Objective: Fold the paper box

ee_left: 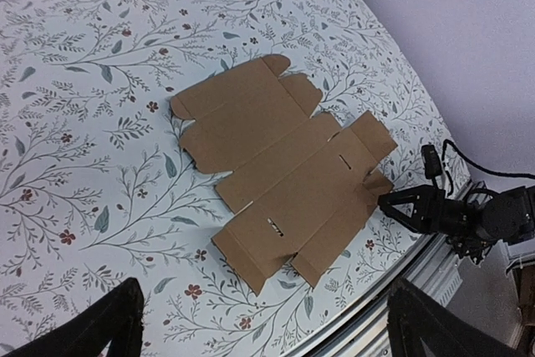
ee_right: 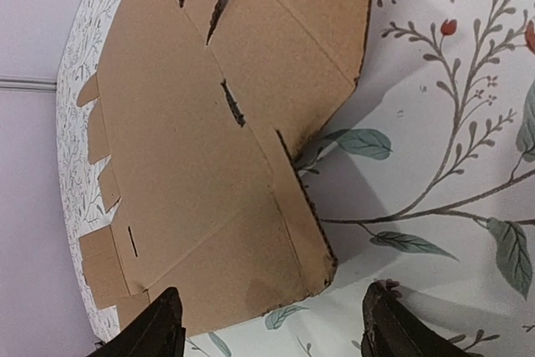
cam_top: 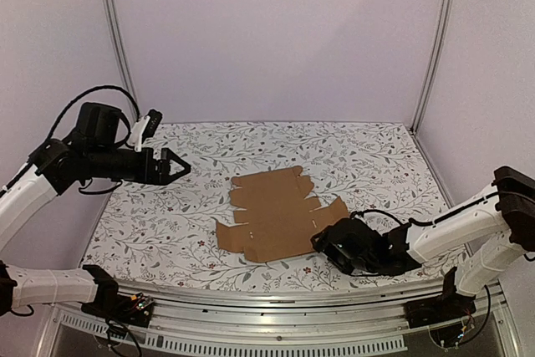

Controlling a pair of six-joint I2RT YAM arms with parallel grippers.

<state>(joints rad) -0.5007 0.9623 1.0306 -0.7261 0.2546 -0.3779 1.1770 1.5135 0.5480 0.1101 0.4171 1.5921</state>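
Note:
The paper box (cam_top: 272,215) is a flat brown die-cut cardboard sheet lying unfolded on the flowered tabletop. It also shows in the left wrist view (ee_left: 284,165) and fills the right wrist view (ee_right: 209,148). My left gripper (cam_top: 177,168) is open and empty, held high above the table to the left of the sheet; its fingers (ee_left: 109,323) stand wide apart. My right gripper (cam_top: 322,244) is open and low at the sheet's near right corner. That corner (ee_right: 322,269) lies just ahead of the gap between its fingertips (ee_right: 389,323). The left wrist view also shows the right gripper (ee_left: 399,206).
The flowered table cover (cam_top: 167,223) ends at an aluminium rail (cam_top: 276,303) along the near edge. White walls and metal posts (cam_top: 435,39) enclose the back and sides. A black cable (cam_top: 393,216) loops over the right arm.

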